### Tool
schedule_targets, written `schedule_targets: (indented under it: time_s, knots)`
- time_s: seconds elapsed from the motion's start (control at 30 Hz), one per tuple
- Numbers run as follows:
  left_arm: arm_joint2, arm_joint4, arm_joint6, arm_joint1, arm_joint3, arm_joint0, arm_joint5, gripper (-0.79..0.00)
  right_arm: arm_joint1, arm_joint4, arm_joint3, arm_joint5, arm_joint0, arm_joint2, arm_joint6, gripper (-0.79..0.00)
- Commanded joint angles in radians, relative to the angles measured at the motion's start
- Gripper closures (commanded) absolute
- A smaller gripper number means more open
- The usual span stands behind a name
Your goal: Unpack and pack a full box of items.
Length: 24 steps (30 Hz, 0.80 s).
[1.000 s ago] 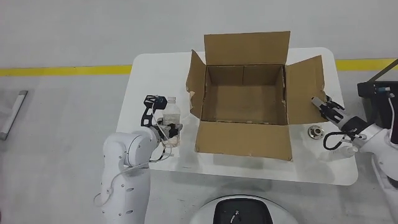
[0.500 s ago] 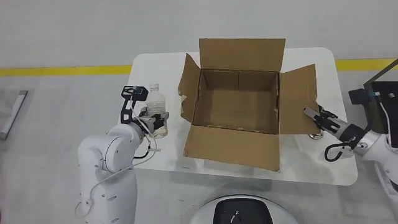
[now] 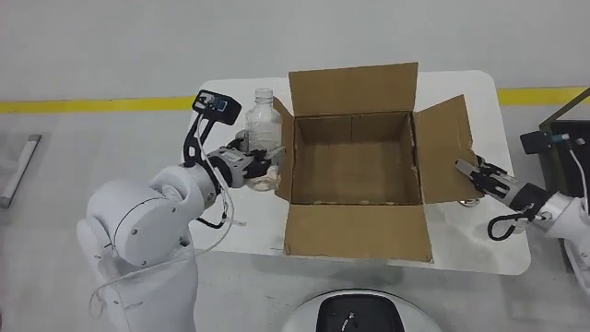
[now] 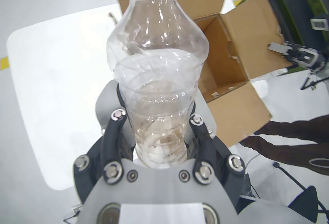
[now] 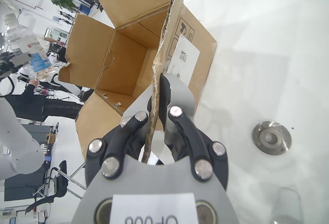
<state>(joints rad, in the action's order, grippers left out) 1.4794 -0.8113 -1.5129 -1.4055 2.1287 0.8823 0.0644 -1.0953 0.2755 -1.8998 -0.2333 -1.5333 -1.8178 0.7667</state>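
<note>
While the left fingers (image 4: 113, 132) stay clenched on the lower end of a clear plastic bottle (image 4: 156, 55), its white cap points away from them, and pale scraps lie inside at the gripped end. Just beyond these fingers, on the bottle's far side, stands the open cardboard box (image 3: 359, 231) on the white tabletop (image 3: 479, 244), all its flaps spread and its floor bare. Across the box, the right fingers (image 5: 164, 91) are pinched shut on the torn edge of the right flap (image 3: 442, 143), one finger on each face of the cardboard. Near the right fingers, on their side away from the box, a round metal flange (image 5: 271, 136) lies flat on the tabletop.
</note>
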Motion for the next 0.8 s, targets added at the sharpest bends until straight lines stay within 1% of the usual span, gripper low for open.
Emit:
schedule_targets:
  time_s: [0.0, 0.07, 0.17, 0.33, 0.77]
  knots:
    - [-0.030, 0.029, -0.007, 0.002, -0.007, -0.035, 0.004, 0.000, 0.001, 0.016, -0.001, 0.002, 0.000, 0.007, -0.007, 0.000]
    - [-0.065, 0.062, 0.006, 0.001, -0.027, -0.065, -0.010, 0.000, 0.001, 0.013, -0.004, 0.004, -0.005, 0.014, -0.016, 0.000]
    - [-0.119, 0.053, 0.022, 0.002, -0.068, -0.103, -0.018, 0.000, 0.002, 0.015, -0.010, 0.006, -0.014, 0.017, -0.024, 0.000]
    - [-0.210, 0.039, 0.053, 0.001, -0.165, -0.132, -0.035, 0.000, 0.004, 0.007, -0.016, 0.004, -0.031, 0.020, -0.038, 0.000]
    - [-0.216, 0.040, 0.053, 0.001, -0.173, -0.133, -0.037, 0.000, 0.008, -0.011, -0.025, 0.003, -0.056, 0.019, -0.065, 0.000]
